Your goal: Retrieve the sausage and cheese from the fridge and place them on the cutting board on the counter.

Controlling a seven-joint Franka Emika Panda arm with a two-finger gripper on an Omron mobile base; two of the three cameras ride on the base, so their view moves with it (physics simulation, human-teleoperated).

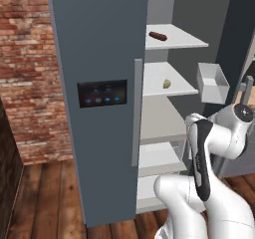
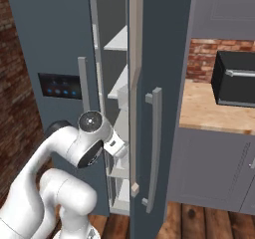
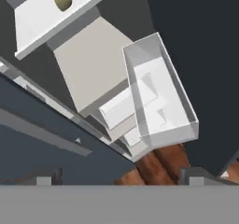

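We see the open fridge (image 1: 99,59) with white shelves inside. The sausage (image 1: 158,36) lies on the upper shelf (image 1: 184,39), and the cheese (image 1: 167,83) lies on the shelf below (image 1: 154,81). Beside the fridge, the counter (image 2: 209,111) carries a black appliance (image 2: 234,78).

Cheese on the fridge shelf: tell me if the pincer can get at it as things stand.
Probably yes. The right fridge door stands open, and the cheese lies alone near the front of its shelf, nothing before it. The open pincer sits low by the door bin, so the arm must rise first.
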